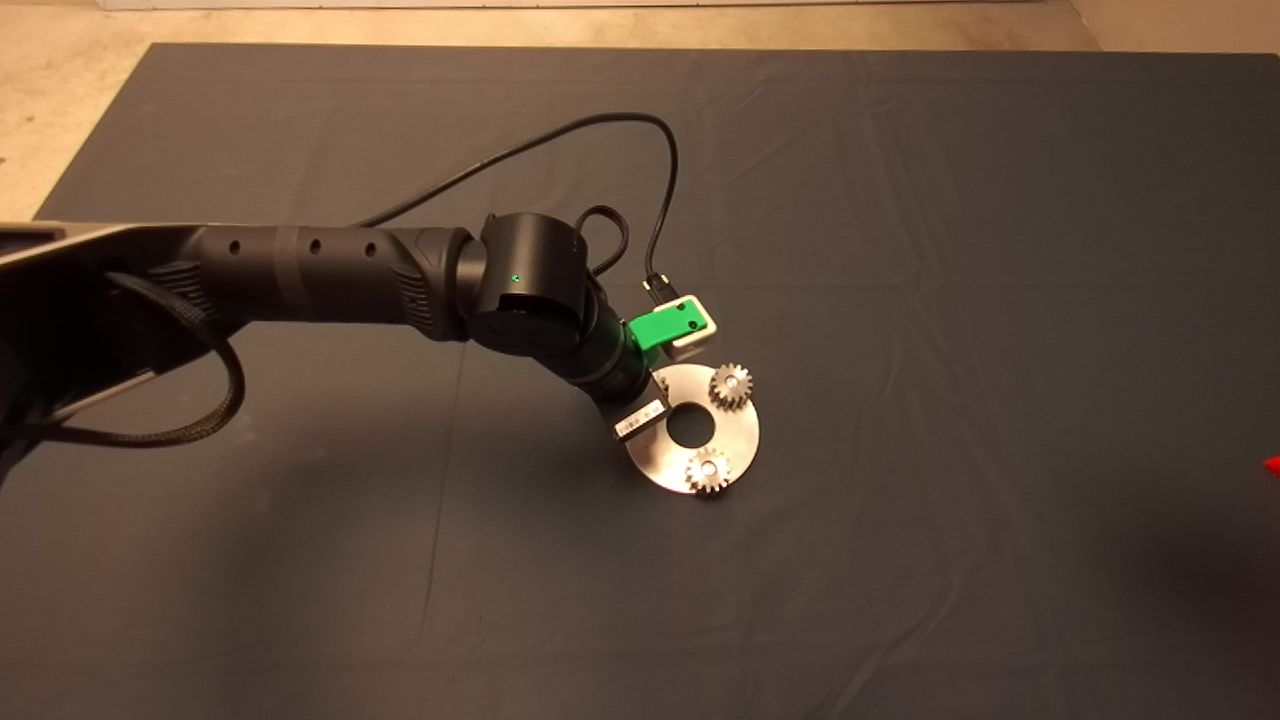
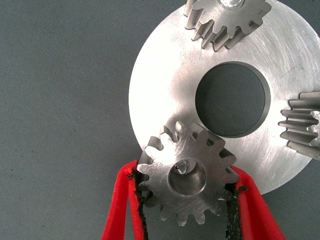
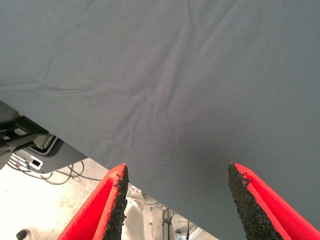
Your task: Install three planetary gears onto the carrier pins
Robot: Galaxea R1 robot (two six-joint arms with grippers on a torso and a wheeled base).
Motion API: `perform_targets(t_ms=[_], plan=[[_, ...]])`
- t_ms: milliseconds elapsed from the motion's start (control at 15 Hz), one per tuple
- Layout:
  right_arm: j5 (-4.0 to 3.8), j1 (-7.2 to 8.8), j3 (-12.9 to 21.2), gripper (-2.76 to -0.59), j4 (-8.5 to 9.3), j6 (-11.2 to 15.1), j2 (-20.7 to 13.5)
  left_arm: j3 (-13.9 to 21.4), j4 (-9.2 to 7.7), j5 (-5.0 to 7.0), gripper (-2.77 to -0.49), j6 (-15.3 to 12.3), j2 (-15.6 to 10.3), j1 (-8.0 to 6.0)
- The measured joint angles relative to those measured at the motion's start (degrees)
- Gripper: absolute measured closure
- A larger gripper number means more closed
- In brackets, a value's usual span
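Dark grey mat over the desk, creased here and there, pale floor beyond its far edge. Near the middle of the desk, a shiny round carrier disc with a central hole. Two planetary gears already seated on pins: one on the disc's far side, another on its near side, each with a silvery pin tip showing in its bore.

Left arm reaching in from the left edge of the desk, black cable looping above it. Left pincer clamped narrow on the third gear, red fingers with black pads pressed against the teeth on two opposite sides. Gear held over the disc's rim on the side toward the left edge, overlapping the lip of the central hole; top of a carrier pin glimpsed through the bore, off-centre. Cannot tell whether the gear sits down on the disc or hovers above it.

Right pincer parked at the right edge of the desk, fingers partly open, holding nothing, over bare mat.
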Motion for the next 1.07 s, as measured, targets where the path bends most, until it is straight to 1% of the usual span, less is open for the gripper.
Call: perform_targets(t_ms=[267, 400, 600, 933, 1067], plan=[[0.00, 0.02, 0.0, -1.44, 0.00, 0.0, 0.0, 0.0, 0.02, -0.39, -0.60, 0.0, -0.5, 0.01], [0.00, 0.00, 0.0, -1.44, 0.00, 0.0, 0.0, -0.5, -0.08, -0.61, -0.60, 1.3, -0.5, 0.01], [-0.02, 0.00, 0.0, -1.44, 0.00, 0.0, 0.0, -0.5, -0.11, -0.89, -0.60, 1.6, -0.7, 0.01], [-0.04, 0.00, 0.0, -1.44, 0.00, 0.0, 0.0, -0.5, -0.11, -1.02, -0.60, 1.6, -0.8, 0.01], [-0.04, 0.00, 0.0, -1.44, 0.00, 0.0, 0.0, -0.2, -0.08, -0.78, -0.60, 1.6, -0.8, 0.04]])
